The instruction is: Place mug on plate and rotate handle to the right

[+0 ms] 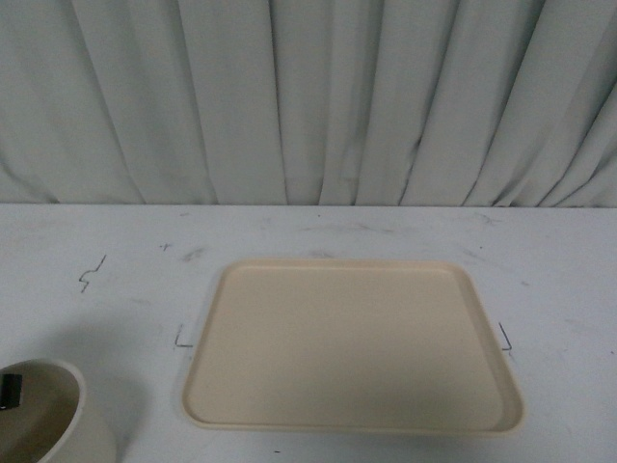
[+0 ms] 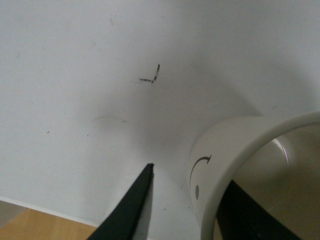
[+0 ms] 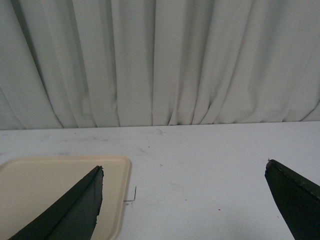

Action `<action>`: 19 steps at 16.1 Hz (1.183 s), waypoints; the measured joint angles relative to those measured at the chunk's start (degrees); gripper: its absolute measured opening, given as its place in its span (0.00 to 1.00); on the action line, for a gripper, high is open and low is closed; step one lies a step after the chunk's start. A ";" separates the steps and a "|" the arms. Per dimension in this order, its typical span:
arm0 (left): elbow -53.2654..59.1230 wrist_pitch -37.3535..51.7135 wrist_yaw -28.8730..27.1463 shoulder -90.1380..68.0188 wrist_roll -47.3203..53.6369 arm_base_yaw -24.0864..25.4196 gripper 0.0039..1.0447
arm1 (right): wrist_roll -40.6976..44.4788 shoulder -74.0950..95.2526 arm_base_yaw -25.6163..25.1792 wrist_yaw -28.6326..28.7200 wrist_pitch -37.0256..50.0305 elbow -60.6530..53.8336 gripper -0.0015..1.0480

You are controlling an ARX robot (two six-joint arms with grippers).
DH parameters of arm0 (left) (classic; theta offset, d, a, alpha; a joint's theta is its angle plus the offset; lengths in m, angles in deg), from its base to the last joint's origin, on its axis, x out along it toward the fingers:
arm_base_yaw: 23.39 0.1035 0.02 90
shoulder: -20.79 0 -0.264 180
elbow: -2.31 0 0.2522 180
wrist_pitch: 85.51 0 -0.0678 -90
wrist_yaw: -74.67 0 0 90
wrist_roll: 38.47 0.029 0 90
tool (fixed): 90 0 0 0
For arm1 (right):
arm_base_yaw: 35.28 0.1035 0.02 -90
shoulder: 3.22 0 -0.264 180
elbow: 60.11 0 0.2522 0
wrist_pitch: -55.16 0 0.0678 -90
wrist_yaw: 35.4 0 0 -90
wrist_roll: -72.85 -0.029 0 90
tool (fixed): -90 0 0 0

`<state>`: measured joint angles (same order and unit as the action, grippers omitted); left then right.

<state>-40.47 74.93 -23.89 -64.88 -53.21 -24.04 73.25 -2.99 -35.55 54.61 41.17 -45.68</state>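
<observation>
The cream-white mug (image 1: pixel 89 429) stands on the table at the near left corner of the front view, to the left of the beige plate (image 1: pixel 347 338) and apart from it. In the left wrist view the mug (image 2: pixel 225 150) is close up and shows part of its black smiley face. My left gripper (image 2: pixel 190 175) is open and straddles the mug's wall, with one finger (image 2: pixel 132 205) outside and the other inside. A black piece (image 1: pixel 10 391) shows at the mug's rim; I cannot tell whether it is the handle. My right gripper (image 3: pixel 184 166) is open and empty above the table, to the right of the plate (image 3: pixel 45 185).
The white table (image 1: pixel 116 280) has small black corner marks (image 1: pixel 181 338) beside the plate. A pale curtain (image 1: pixel 308 96) hangs behind the table's far edge. The table's near edge shows in the left wrist view (image 2: pixel 45 212).
</observation>
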 joint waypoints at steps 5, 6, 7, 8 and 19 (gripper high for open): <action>-0.70 -4.09 -0.59 3.69 0.70 -0.98 0.02 | 0.00 0.00 0.00 0.00 0.02 0.00 0.94; -1.40 -5.29 -0.94 4.94 1.36 -1.46 0.02 | 0.00 0.00 0.00 -0.02 0.02 0.00 0.94; -2.84 -6.82 -1.51 6.40 2.84 -3.02 0.02 | 0.00 0.00 0.00 0.00 0.02 0.00 0.94; -5.18 -7.67 -1.73 6.54 4.92 -4.92 0.02 | 0.00 0.00 0.00 0.00 0.02 0.00 0.94; -45.18 -11.52 2.62 -28.46 13.27 -29.38 0.02 | 0.00 0.00 0.00 0.00 0.02 0.00 0.94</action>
<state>-85.65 63.41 -21.27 -93.34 -39.94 -53.41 73.25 -2.99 -35.55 54.61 41.20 -45.68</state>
